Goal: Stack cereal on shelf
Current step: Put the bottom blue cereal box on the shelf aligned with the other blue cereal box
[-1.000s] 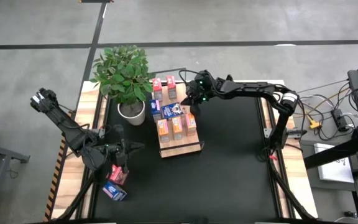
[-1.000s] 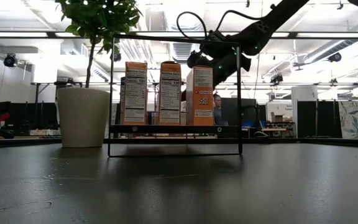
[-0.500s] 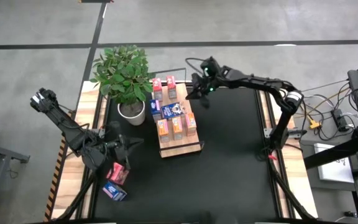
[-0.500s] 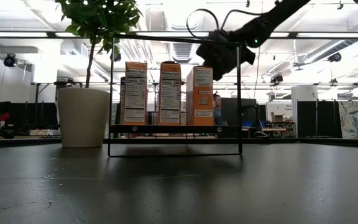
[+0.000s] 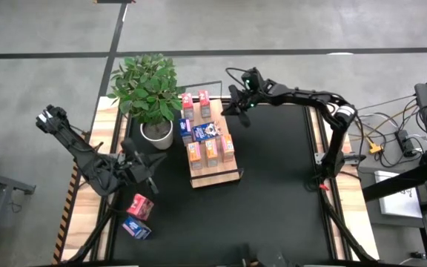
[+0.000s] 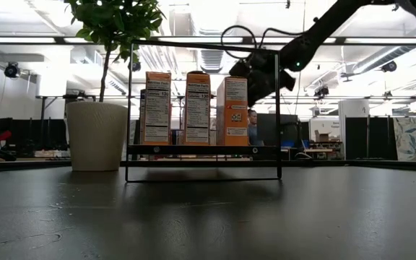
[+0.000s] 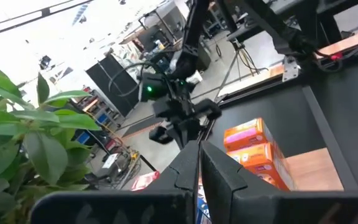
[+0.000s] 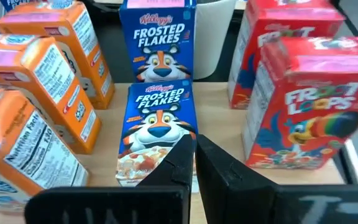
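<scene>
Since a second ago: right gripper (image 5: 237, 108) has pulled back from the orange boxes to the shelf's upper right edge; left gripper (image 5: 152, 169) has lifted off the loose boxes and swung up-right.

Shelf (image 5: 228, 172) sits center frame in the high view, beside a potted plant (image 5: 148, 90). On it: three orange boxes (image 5: 211, 151), two blue Frosted Flakes boxes (image 8: 156, 134), two red Froot Loops boxes (image 8: 305, 112). A pink-red box (image 5: 141, 206) and a blue box (image 5: 137, 228) lie on the table, lower left. Both grippers' fingers pressed together, holding nothing.
</scene>
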